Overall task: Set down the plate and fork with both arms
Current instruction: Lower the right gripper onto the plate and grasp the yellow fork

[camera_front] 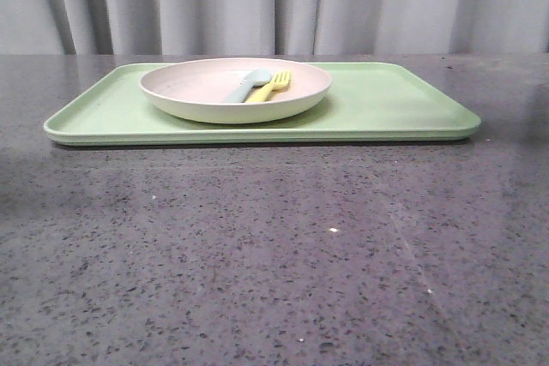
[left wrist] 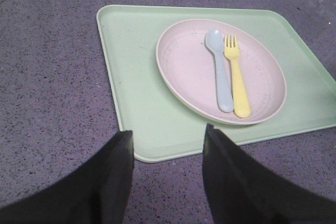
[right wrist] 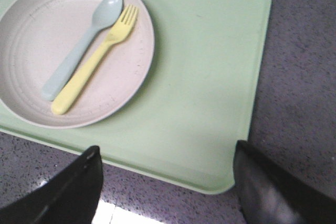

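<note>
The pale pinkish-cream plate (camera_front: 206, 100) sits on the left half of the light-green tray (camera_front: 386, 109). The yellow fork (camera_front: 270, 87) lies in the plate beside a pale blue-grey spoon (camera_front: 247, 86). The plate (left wrist: 189, 72), fork (left wrist: 236, 80) and spoon (left wrist: 220, 72) show in the left wrist view, and the plate (right wrist: 31, 40) and fork (right wrist: 92, 64) in the right wrist view. My left gripper (left wrist: 168, 137) is open and empty above the tray's near left corner. My right gripper (right wrist: 165, 153) is open and empty above the tray's near right corner. Neither gripper shows in the front view.
The tray (left wrist: 136, 98) lies on a dark speckled stone tabletop (camera_front: 274, 255). Grey curtains (camera_front: 274, 2) hang behind the table. The tray's right half (right wrist: 210, 66) holds nothing. A bright white patch (right wrist: 118, 216) shows at the table's near edge in the right wrist view.
</note>
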